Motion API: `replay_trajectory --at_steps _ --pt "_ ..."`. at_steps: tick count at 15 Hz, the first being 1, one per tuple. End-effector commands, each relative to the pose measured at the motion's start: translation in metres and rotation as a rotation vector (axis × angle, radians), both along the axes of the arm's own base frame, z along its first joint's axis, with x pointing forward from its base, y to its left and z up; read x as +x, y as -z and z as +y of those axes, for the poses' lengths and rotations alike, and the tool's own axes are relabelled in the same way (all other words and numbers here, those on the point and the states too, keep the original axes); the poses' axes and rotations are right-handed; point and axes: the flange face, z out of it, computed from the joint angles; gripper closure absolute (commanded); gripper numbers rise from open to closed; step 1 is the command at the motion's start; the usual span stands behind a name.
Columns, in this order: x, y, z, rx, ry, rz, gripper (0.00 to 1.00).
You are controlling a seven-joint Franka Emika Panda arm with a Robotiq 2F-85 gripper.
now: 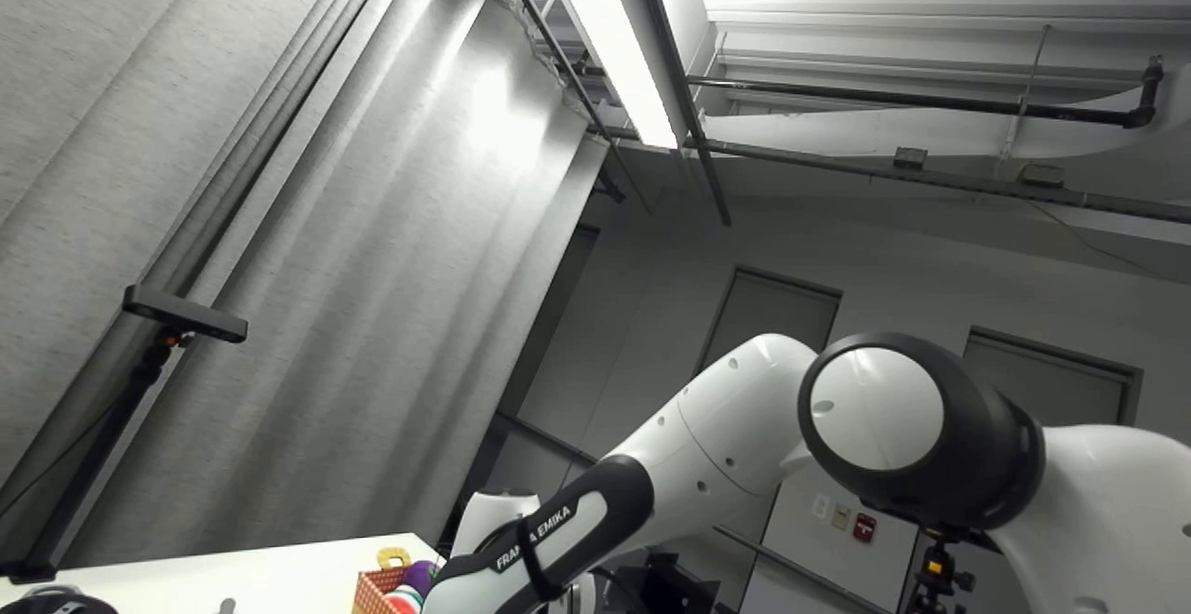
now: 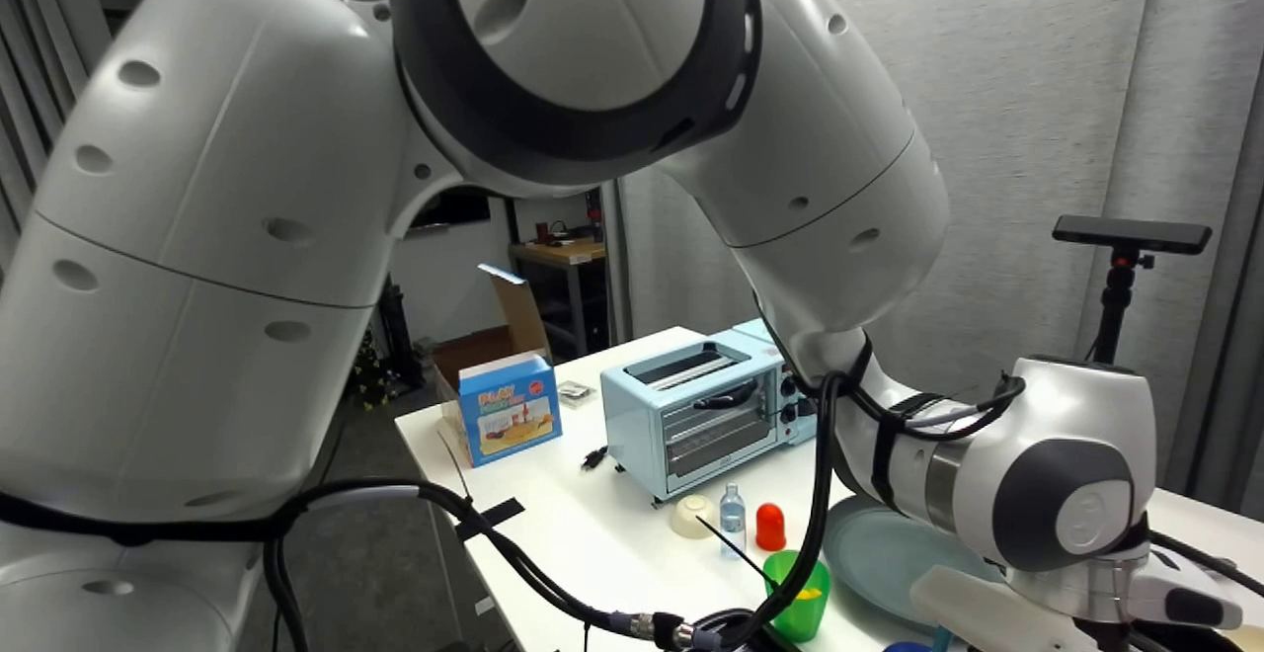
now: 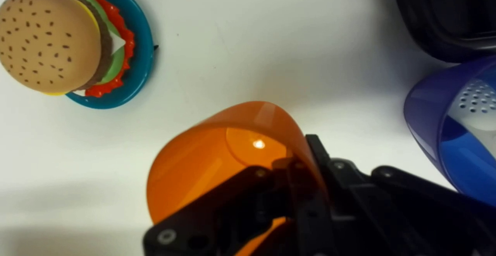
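Observation:
In the wrist view my gripper is shut on the side wall of a translucent orange cup. One finger is inside the cup and the other is outside against its wall. The cup's mouth faces the camera. I cannot tell whether its base touches the white table. A toy burger sits on a teal plate at the upper left. A blue-purple cup with a white perforated piece in it stands at the right. In both exterior views the fingers and the orange cup are hidden or out of frame.
A black tray lies at the wrist view's upper right. In an exterior view a green cup, red piece, bottle, cream bowl, grey-green plate, blue toaster oven and box stand there. A basket shows too.

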Motion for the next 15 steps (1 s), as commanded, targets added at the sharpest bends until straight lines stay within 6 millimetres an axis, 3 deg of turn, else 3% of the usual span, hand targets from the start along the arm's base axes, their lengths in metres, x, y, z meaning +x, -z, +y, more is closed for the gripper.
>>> replay_trajectory --at_steps 1,8,10,15 --pt "0.002 0.007 -0.003 0.001 0.023 -0.041 0.99" --pt "0.003 0.018 -0.003 -0.003 0.018 -0.065 0.99" --pt "0.002 0.020 -0.003 -0.004 0.017 -0.061 0.69" --pt "0.002 0.017 -0.002 -0.003 0.016 -0.061 0.33"
